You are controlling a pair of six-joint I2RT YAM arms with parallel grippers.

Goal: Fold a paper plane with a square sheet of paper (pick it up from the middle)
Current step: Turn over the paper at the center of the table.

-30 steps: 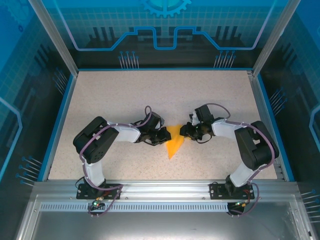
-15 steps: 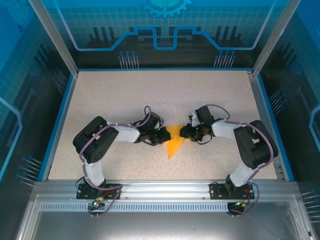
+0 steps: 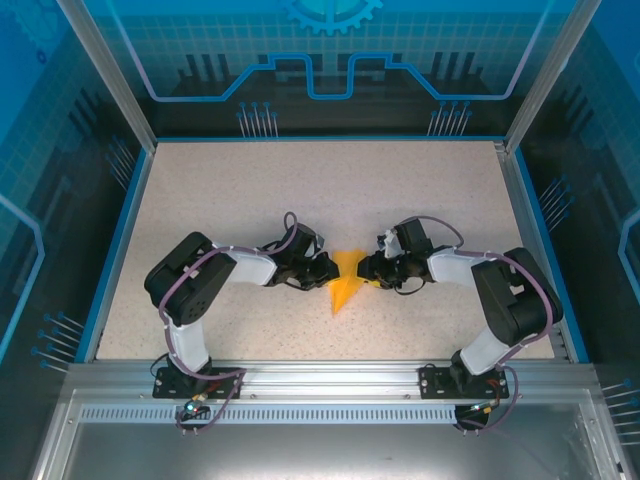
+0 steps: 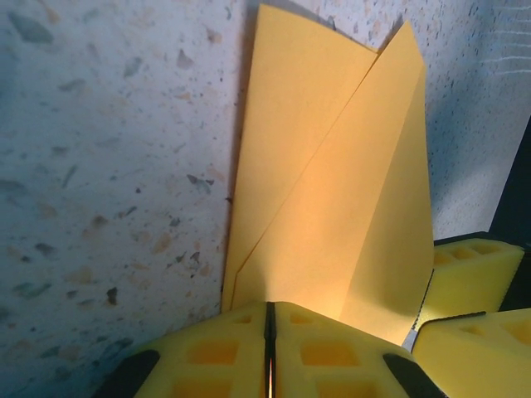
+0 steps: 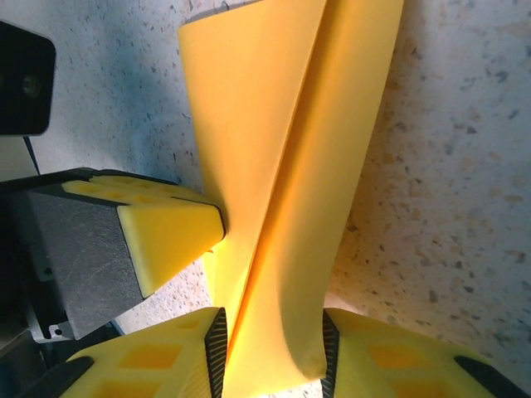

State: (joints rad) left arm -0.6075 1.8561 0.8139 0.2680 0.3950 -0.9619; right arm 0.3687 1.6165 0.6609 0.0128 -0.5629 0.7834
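Where the left gripper (image 4: 270,323) closes: yellow foam pads pressed together, with the near edge of the paper plane (image 4: 332,166) running into the seam between them.
Right gripper (image 5: 270,352): pads narrowly parted, pinching a curled fold of the orange-yellow paper from both sides.
Paper plane: partly folded into a long pointed wedge of overlapping layers, held between the two grippers near the table's middle, its point toward the near edge. Whether it rests on the surface or is slightly lifted cannot be told.
Arms: both reach inward from the near edge, wrists facing each other across the paper.
Table (image 3: 250,190): pale speckled surface with a blue rim.
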